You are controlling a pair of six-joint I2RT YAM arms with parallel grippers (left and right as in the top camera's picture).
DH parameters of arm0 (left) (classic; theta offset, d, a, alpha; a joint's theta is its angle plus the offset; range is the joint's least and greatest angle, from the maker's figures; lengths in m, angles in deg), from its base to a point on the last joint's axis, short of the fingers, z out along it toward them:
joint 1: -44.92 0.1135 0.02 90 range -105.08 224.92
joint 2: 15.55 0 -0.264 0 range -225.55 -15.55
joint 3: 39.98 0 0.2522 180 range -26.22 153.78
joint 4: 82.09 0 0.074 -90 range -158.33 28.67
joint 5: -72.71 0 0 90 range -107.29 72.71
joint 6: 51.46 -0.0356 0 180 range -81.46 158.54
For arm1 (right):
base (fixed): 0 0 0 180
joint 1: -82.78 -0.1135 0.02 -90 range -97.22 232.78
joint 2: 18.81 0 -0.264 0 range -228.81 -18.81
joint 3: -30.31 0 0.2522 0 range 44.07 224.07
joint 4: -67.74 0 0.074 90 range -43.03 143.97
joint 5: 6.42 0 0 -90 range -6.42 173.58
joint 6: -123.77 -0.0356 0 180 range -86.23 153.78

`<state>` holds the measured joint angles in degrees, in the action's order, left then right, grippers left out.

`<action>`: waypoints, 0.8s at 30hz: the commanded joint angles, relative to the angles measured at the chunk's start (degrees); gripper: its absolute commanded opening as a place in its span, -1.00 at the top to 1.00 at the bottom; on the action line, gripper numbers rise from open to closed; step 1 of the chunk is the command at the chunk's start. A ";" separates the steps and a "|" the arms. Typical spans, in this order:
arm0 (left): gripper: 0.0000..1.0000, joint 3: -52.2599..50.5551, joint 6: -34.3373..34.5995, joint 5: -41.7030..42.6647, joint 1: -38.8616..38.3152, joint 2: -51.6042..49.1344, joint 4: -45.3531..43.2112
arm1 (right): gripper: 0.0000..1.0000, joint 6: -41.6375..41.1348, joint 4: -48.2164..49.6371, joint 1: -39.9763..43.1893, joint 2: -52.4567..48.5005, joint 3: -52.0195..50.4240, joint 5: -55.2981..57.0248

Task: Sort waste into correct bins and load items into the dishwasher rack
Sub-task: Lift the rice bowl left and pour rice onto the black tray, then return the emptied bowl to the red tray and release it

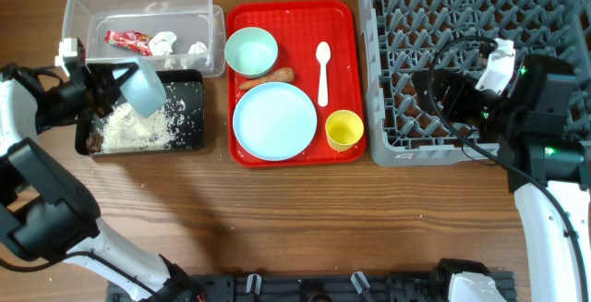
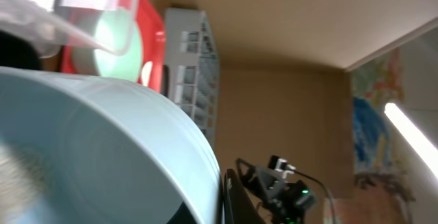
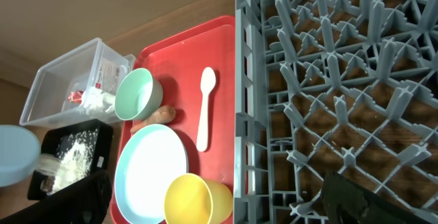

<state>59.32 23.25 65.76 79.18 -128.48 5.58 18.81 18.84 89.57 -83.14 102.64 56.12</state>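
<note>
One bowl [image 1: 146, 88] between left jaws, above black tray [image 1: 192, 108]

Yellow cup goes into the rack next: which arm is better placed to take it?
Right. The right gripper hangs over the dishwasher rack, and the yellow cup sits on the red tray close beside that rack. The left gripper holds a tipped bowl over the black tray.

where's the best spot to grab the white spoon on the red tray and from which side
Likely mid-handle, from straight above, closing across its narrow width. The spoon lies flat on the red tray, its handle thin and straight, with bare tray on both sides there; the cup sits near the handle's tip.
</note>
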 commanded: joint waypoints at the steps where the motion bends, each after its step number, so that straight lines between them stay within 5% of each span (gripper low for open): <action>1: 0.92 -0.26 2.58 7.30 0.44 1.57 -0.37 | -0.99 -0.04 0.35 -0.20 -0.33 0.98 -1.33; 18: 0.92 -0.24 6.51 6.12 -0.46 1.97 0.26 | -0.99 -0.07 -0.28 -0.20 -0.33 0.98 -1.33; 22: 0.92 2.21 6.40 -0.37 -4.42 5.55 -1.33 | -0.99 -0.02 -0.22 -0.20 -0.33 0.98 -1.29; 24: 0.92 6.88 10.54 -10.05 -9.68 8.50 -3.78 | -0.99 -0.07 0.09 -0.20 -0.33 0.98 -1.31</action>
<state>60.17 29.83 66.26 75.69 -126.18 4.18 18.81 18.45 89.57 -83.14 102.64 56.12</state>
